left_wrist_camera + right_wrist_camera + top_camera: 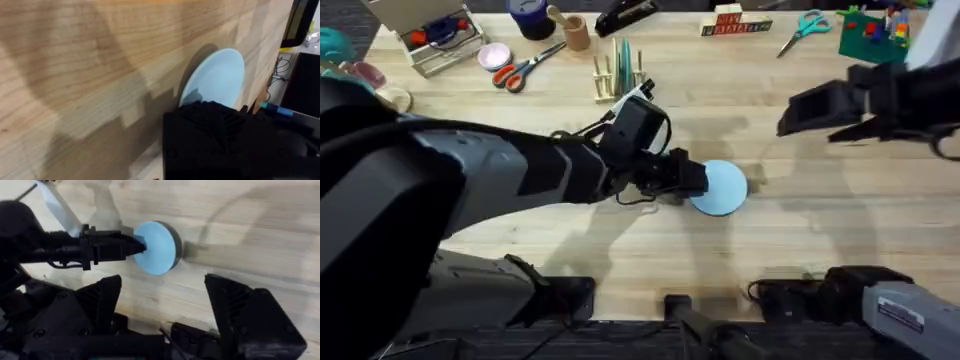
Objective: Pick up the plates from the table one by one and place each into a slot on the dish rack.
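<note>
Gripping pale blue plate (723, 187) at its left rim, left gripper (698, 178) clamped on it, mid-table (820, 230).
Plate just right of the fingers, round, no long axis; overhead reads it flat, right wrist view shows a dark shadow beside its edge, tilted up. Dish rack (617, 75) behind, teal plate (624, 62) slotted upright. Right gripper (162, 310) spread apart, hovering.

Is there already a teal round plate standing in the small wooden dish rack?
Yes, a teal round plate stands upright between the pegs of the small wooden dish rack in the overhead view.
</note>
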`<state>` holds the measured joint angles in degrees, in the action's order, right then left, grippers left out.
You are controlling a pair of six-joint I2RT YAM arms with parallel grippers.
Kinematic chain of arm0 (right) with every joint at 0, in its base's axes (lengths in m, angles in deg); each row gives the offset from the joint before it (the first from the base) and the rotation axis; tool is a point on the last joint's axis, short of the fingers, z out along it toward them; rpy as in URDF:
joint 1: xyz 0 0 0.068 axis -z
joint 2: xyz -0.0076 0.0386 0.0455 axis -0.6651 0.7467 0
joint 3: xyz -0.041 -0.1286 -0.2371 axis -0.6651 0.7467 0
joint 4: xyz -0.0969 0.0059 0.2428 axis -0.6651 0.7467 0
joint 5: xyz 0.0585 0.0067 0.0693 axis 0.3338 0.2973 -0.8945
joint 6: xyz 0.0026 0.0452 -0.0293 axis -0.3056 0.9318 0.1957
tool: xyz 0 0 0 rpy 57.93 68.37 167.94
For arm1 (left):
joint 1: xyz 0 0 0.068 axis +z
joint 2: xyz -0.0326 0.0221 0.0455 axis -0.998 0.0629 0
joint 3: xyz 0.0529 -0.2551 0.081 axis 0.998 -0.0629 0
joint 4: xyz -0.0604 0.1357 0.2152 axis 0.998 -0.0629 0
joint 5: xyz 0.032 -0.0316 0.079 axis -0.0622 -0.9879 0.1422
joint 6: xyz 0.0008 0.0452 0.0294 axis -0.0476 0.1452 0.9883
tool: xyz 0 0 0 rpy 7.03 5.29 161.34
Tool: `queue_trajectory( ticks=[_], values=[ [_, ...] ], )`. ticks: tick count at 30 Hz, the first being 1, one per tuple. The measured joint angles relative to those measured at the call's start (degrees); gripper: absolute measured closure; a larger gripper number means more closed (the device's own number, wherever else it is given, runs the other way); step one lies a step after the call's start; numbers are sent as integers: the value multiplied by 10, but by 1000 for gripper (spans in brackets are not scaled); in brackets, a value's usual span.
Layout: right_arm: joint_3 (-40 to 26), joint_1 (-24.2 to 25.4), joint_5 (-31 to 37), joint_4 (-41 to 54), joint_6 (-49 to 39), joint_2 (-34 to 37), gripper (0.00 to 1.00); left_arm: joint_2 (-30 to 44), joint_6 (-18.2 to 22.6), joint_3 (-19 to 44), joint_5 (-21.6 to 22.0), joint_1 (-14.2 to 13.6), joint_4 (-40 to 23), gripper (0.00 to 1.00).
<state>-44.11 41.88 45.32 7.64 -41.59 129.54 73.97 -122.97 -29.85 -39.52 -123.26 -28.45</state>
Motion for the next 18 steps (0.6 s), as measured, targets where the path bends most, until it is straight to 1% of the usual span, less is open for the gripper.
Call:
queue_trajectory(
  ticks=[5,10,18],
  values=[
    [66,1,-46,-33,-4,0,7,0,0,0,0,0,0,959],
    [130,6,-77,-62,-4,0,7,0,0,0,0,0,0,959],
    [214,55,-135,-107,-16,0,6,0,0,0,0,0,0,959]
  ],
)
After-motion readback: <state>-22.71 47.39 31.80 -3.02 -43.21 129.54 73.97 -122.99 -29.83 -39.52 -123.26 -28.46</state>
